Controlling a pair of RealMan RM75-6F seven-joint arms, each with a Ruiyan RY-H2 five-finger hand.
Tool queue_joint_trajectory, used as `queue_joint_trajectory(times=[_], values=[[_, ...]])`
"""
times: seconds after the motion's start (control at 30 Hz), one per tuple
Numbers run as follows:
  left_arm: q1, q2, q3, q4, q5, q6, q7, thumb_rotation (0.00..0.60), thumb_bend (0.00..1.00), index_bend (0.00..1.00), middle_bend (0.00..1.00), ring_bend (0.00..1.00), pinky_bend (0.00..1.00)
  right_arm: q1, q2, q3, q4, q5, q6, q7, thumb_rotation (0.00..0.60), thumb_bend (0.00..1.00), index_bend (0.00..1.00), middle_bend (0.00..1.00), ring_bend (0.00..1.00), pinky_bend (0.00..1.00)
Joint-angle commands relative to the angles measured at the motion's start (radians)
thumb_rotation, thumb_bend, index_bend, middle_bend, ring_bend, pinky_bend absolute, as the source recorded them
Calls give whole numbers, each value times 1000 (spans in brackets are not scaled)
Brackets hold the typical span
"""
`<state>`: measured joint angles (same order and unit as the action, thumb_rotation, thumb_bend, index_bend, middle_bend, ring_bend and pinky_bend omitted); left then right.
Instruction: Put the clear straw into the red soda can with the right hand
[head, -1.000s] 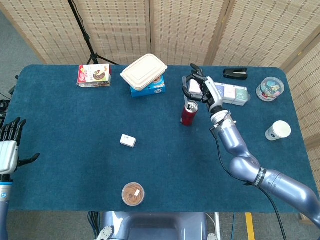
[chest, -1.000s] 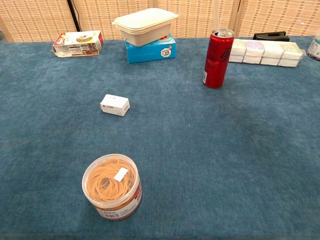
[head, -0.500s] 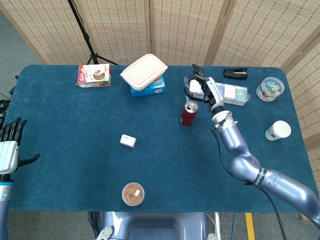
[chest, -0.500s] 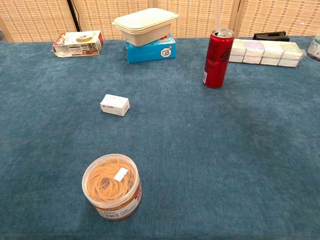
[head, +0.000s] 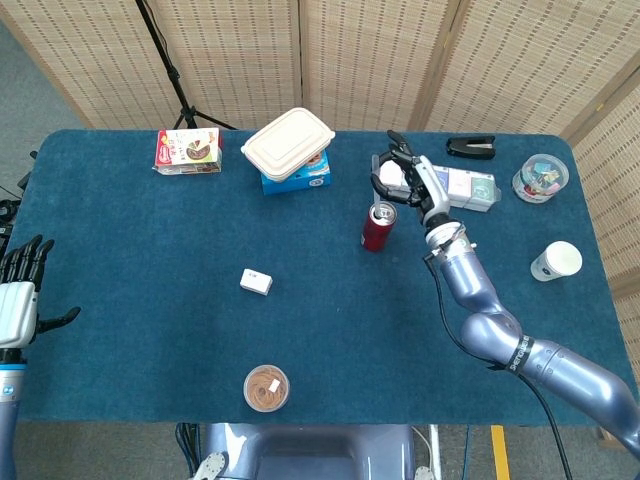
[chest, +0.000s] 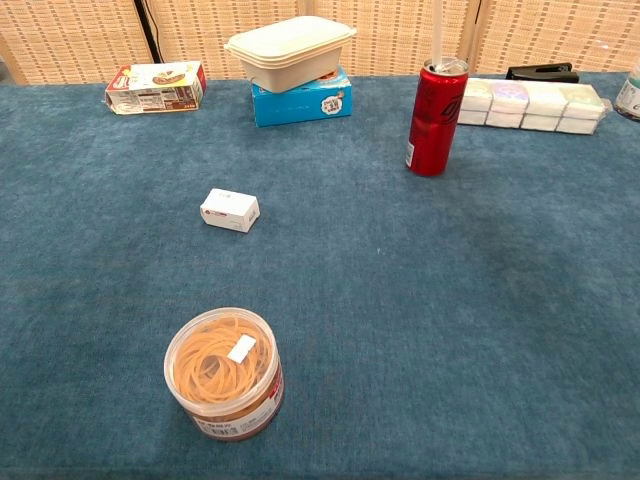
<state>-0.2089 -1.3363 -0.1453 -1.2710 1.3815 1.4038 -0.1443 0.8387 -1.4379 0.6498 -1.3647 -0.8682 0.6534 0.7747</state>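
The red soda can stands upright right of the table's middle, also seen in the chest view as the red soda can. The clear straw hangs upright with its lower end at the can's top opening. In the head view the straw can be made out. My right hand hovers just above and behind the can, fingers curled together over it, holding the straw from above. The chest view does not reach that hand. My left hand hovers at the table's left edge, fingers spread, holding nothing.
A white lidded container sits on a blue box behind the can's left. Tissue packs, a black stapler, a clear tub and a paper cup stand to the right. A small white box and a rubber-band tub lie nearer.
My right hand has drifted slightly right and back over the can, carrying the straw a little to the right above the can's top. The left hand has stayed still.
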Motion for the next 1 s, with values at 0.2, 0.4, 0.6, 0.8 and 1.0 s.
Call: queue_joint_trajectory(times=[0.2,0.4,0.6,0.8,1.0], values=[[-1,0,0,1,-1,-3,-3,600,0,0,0,0,56,3,-8,0,12,-4,-1,2,600,491,569,0,0,0],[-1,0,0,4,-2,-5,-5,600,0,0,0,0,56,2,-12,-2,19,-8,-1,3,600,491,570,0,0,0],[-3,-1,1,6,-1,-8,-7,600,0,0,0,0,56,-3,-7,-1,14,-22,0,7,600,491,570,0,0,0],[-3,-2,2,6,1,-7,-7,600,0,0,0,0,56,-6,-4,-2,10,-29,-2,10,600,490,570,0,0,0],[-3,-2,3,5,0,-10,-6,600,0,0,0,0,56,-8,-5,-7,15,-31,-7,12,600,491,570,0,0,0]])
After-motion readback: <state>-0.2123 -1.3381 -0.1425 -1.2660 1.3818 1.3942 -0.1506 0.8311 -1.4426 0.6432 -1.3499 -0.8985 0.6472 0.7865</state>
